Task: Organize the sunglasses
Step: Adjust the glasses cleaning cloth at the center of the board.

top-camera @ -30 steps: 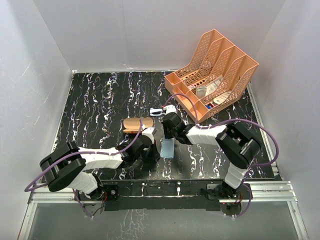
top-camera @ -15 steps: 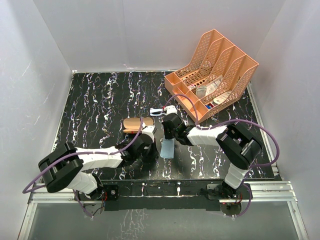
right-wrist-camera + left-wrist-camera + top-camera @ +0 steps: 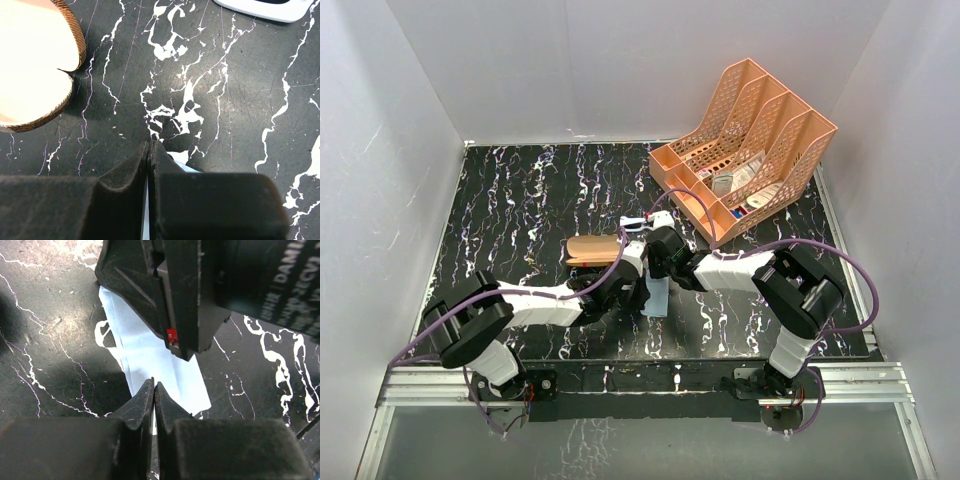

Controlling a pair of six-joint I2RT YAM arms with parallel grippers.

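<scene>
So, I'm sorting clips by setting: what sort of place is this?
Likely a robot test cell, not a home or office: plain white walls box in a black marbled table, a left arm and right arm sit on a rail at its near edge, and a file rack looks like a prop.

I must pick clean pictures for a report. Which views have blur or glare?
Top view: even light, sharp. Left wrist view: the left gripper is dark and soft up close; the cloth is sharp. Right wrist view: the case looks washed out.
</scene>
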